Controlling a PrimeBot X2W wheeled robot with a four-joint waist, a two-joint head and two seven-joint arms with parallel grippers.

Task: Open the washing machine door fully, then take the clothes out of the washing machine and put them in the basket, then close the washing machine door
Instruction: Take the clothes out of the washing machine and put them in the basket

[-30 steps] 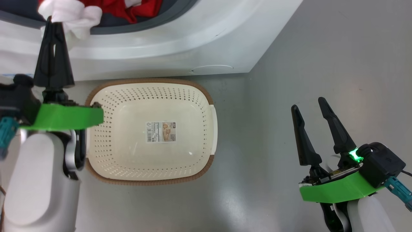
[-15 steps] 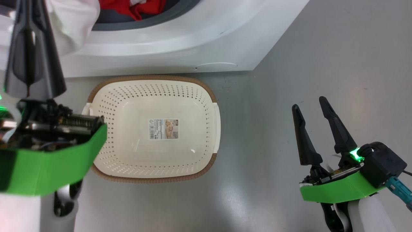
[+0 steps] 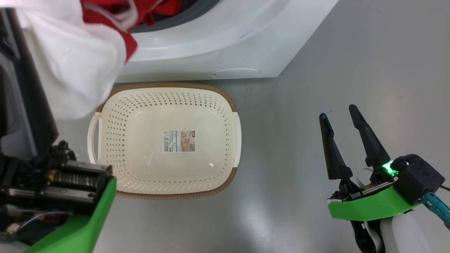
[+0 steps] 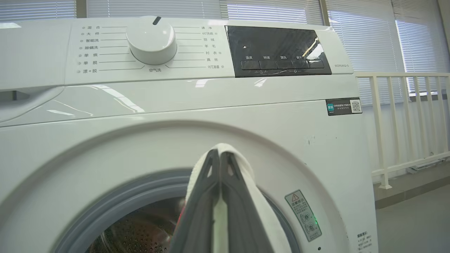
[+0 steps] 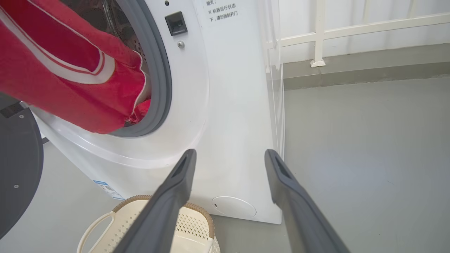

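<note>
Head view: the clothes are hung from the left end effector. The right end effector is spread wide, empty.

Left wrist view: the left end effector is clamped on the clothes' white part. "空气洗" is read under the washing machine's dial.

Right wrist view: their red part is trailed over the grey rubber ring.

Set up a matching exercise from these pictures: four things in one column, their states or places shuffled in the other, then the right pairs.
Things:
1. left gripper
2. right gripper
3. basket
4. clothes

States or places:
A. open, holding nothing
B. on the floor, nothing in it but a label
C. shut on white fabric
D. partly out of the washing machine

Pairs: 1-C, 2-A, 3-B, 4-D
</note>
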